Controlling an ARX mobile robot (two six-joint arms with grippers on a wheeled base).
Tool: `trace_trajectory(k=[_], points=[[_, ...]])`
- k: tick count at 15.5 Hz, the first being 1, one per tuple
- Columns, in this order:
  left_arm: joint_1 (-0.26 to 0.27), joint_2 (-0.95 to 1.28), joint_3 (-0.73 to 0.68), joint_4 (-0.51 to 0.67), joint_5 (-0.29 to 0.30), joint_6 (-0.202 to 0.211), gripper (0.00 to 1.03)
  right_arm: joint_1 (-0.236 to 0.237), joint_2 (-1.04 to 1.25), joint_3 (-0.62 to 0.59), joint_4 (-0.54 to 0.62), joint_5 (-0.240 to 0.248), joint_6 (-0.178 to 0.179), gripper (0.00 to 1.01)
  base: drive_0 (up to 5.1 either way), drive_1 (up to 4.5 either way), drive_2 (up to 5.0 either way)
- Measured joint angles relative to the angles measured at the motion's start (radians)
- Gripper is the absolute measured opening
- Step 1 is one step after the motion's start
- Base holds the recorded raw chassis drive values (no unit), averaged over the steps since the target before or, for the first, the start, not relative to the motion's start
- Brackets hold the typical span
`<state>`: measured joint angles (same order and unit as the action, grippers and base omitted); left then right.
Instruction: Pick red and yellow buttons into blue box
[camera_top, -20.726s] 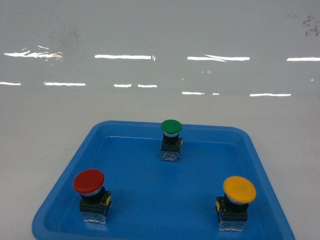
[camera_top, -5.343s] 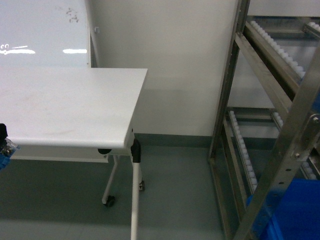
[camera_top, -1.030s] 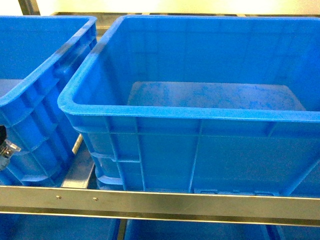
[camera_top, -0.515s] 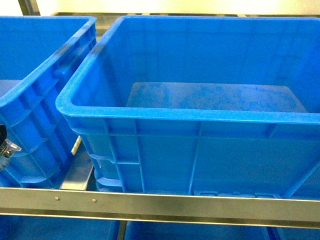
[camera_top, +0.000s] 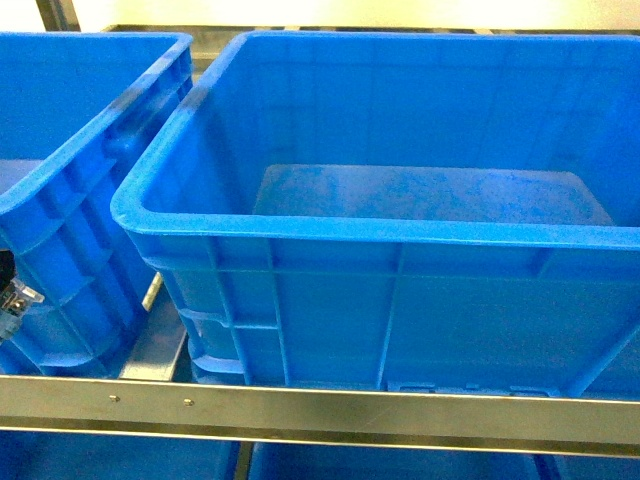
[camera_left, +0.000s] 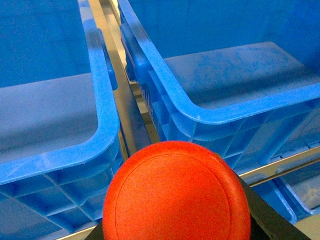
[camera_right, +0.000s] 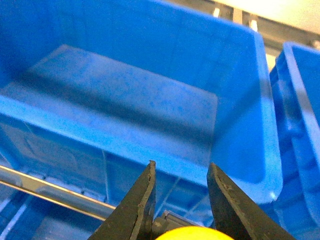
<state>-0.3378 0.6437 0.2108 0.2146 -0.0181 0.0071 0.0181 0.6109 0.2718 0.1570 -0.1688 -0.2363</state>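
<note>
Barely visible yellow button (camera_right: 194, 233), cropped.

Count, head view: two blue crates on rack level, blue box (camera_top: 400, 240) at centre, second blue crate (camera_top: 70, 150) to left. Right wrist view adds part of third crate (camera_right: 300, 125) on far side.
Buttons: two, one red button (camera_left: 175, 195), one yellow button (camera_right: 192, 234).
Grippers: two, left gripper (camera_left: 260, 220), right gripper (camera_right: 181, 192).
</note>
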Motion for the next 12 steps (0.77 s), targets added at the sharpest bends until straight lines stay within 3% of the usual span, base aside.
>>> trace_trajectory(k=[2, 5, 6, 8, 10, 12], points=[[0.0, 0.0, 0.0, 0.0, 0.0, 0.0, 0.33, 0.074, 0.078, 0.14, 0.027, -0.019, 0.059, 0.29, 2.5, -0.68, -1.6], [0.0, 0.0, 0.0, 0.0, 0.0, 0.0, 0.33, 0.168, 0.301, 0.252, 0.122, -0.031, 0.098, 0.29, 0.0, 0.0, 0.0], [0.0, 0.0, 0.0, 0.0, 0.0, 0.0, 0.33, 0.174, 0.372, 0.284, 0.14, -0.049, 0.096, 0.29, 0.0, 0.0, 0.0], [0.0, 0.0, 0.0, 0.0, 0.0, 0.0, 0.33, 0.18, 0.566, 0.394, 0.203, -0.087, 0.076, 0.29, 0.0, 0.0, 0.0], [0.0, 0.0, 0.0, 0.0, 0.0, 0.0, 0.33, 0.198, 0.739, 0.513, 0.209, -0.114, 0.018, 0.29, 0.0, 0.0, 0.0], [0.0, 0.0, 0.0, 0.0, 0.0, 0.0, 0.33, 0.22, 0.914, 0.604, 0.254, -0.108, -0.053, 0.29, 0.0, 0.0, 0.0]])
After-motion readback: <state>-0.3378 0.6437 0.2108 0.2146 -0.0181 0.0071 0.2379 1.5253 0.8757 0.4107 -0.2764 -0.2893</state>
